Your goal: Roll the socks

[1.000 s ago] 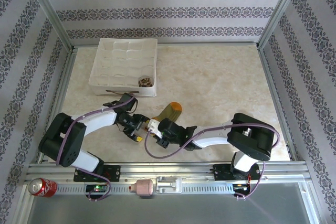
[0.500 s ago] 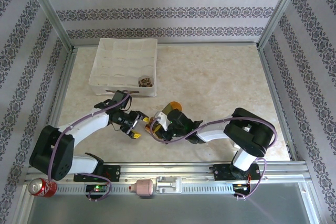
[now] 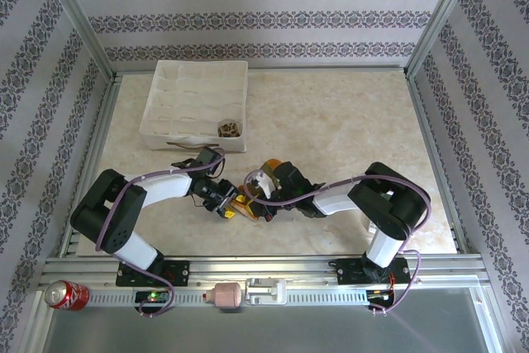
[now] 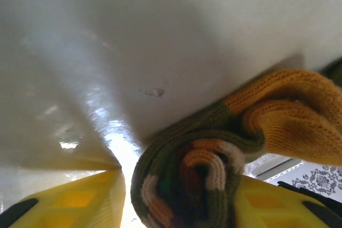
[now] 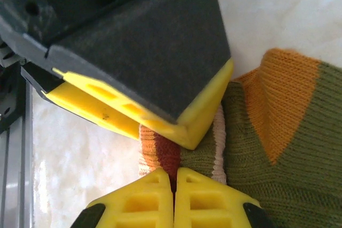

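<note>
Though in both jaws, one sock (image 5: 283, 153)

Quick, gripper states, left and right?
Left gripper: jaws around the rolled olive sock; actual grip cannot be told.
Right gripper: shut on the same sock.

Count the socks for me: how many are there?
2. A brown patterned sock sits in the near-right compartment of the white tray; an olive-green sock with orange parts lies partly rolled on the table before it. Others could be hidden.
</note>
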You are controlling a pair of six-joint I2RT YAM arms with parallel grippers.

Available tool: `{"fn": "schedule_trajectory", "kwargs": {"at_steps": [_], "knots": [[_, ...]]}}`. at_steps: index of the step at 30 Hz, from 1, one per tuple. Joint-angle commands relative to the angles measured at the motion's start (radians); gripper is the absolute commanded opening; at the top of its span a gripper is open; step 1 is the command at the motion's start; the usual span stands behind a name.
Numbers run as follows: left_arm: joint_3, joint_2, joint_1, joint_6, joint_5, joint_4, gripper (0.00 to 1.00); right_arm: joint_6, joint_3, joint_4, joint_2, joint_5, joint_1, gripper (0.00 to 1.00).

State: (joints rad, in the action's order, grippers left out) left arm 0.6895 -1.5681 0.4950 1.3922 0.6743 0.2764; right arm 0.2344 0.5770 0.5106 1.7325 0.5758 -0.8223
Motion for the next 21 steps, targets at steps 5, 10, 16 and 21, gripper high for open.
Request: {"fn": "schedule_trajectory", "kwargs": {"at_steps": [5, 10, 16, 21], "knots": [[-0.053, -0.051, 0.038, 0.006, -0.061, 0.011, 0.00, -0.002, -0.019, -0.301, 0.114, -0.037, 0.031, 0.00], [-0.174, 0.115, 0.016, 0.083, -0.141, 0.160, 0.00, -0.210, 0.115, -0.408, 0.091, -0.072, -0.041, 0.04], [-0.200, 0.245, 0.015, 0.195, -0.218, 0.311, 0.00, -0.358, 0.057, -0.293, -0.173, -0.363, -0.187, 0.48], [-0.100, 0.122, 0.016, 0.167, -0.222, 0.390, 0.00, -0.348, -0.008, -0.243, -0.256, -0.616, -0.379, 0.73]]}}
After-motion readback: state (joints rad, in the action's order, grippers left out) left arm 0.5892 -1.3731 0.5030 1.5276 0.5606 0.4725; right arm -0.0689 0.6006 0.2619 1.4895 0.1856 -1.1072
